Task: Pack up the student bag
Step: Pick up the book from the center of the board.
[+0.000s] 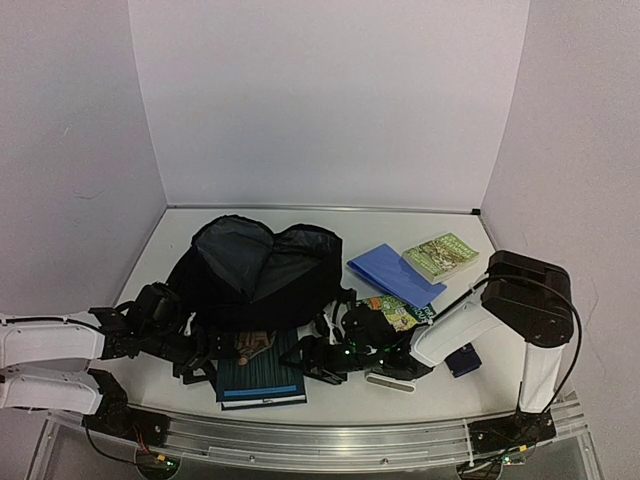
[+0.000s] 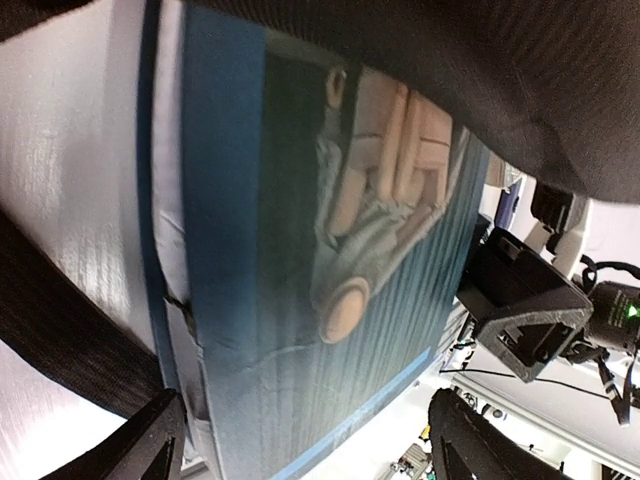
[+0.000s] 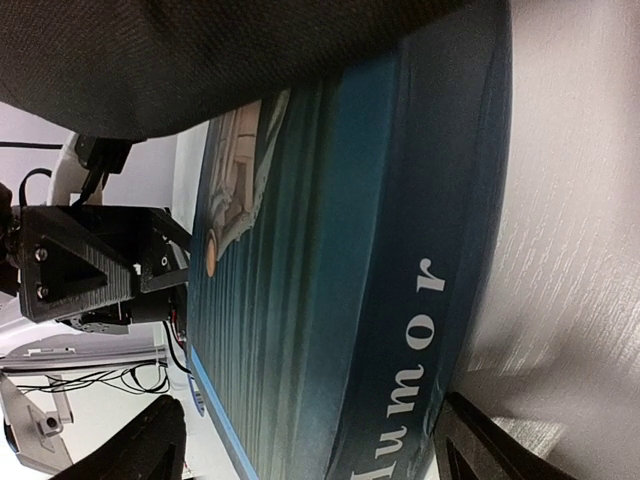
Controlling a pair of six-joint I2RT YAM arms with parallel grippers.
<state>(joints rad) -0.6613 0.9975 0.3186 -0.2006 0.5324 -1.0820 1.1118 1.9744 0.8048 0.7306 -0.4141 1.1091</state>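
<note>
The student bag [image 1: 255, 275] lies open left of the middle of the table, grey lining up. Its front edge overlaps a teal hardcover book [image 1: 262, 378] lying flat. My left gripper [image 1: 205, 358] is at the book's left side and my right gripper [image 1: 310, 358] at its right side. In the left wrist view the book [image 2: 300, 300] sits between the open left gripper [image 2: 310, 445], under the bag fabric [image 2: 500, 80]. In the right wrist view the open right gripper [image 3: 310, 445] straddles the book's spine [image 3: 420, 300], with daylight between one finger and the cover.
A blue folder [image 1: 395, 272], a green book [image 1: 440, 256] and a small colourful book [image 1: 392, 312] lie to the right of the bag. A dark blue object [image 1: 462, 358] and a pale slim item [image 1: 390, 381] lie near the right arm. A bag strap [image 2: 60, 330] runs beside the book.
</note>
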